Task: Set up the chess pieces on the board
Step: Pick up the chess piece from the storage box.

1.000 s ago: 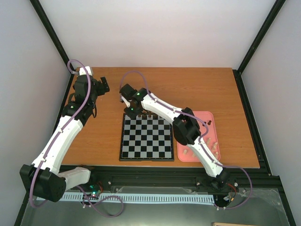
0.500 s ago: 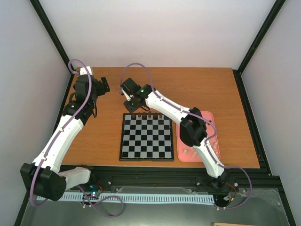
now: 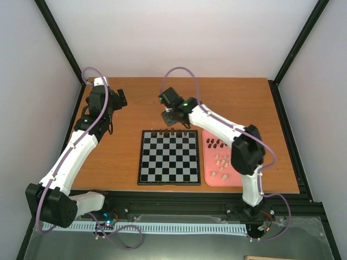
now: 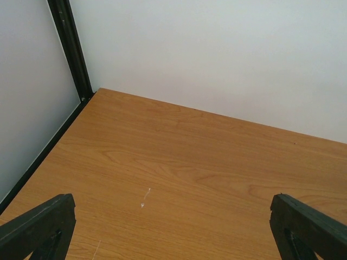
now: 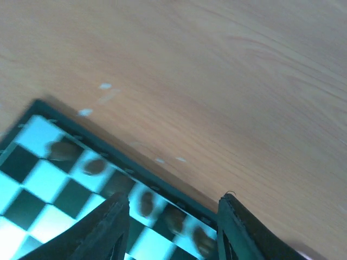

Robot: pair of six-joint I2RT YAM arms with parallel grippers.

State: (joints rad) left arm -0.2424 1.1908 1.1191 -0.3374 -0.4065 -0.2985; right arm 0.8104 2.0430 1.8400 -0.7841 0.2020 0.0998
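**Top view.** Black-and-silver checkered chessboard (image 3: 169, 157) lies at centre frame on the wooden table (image 3: 244, 103). Dark brown chess pieces (image 3: 172, 131) line its upper edge (blurred in the right wrist view). Pale and dark pieces (image 3: 221, 161) sit in the pink rounded tray (image 3: 209, 154) just right of it. Right gripper (image 3: 170, 114) is just above that row, jaws apart. Left gripper (image 3: 121, 98) is at upper left, jaws wide apart.

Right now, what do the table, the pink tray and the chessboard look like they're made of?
Table: wood or a wood-look coating, smooth; it is orange-brown with wavy grain lines.
Pink tray: probably plastic; one even colour, rounded corners, matte.
Chessboard: hard to tell, maybe plastic or coated metal; flat black and silver-grey squares that look a bit shiny.
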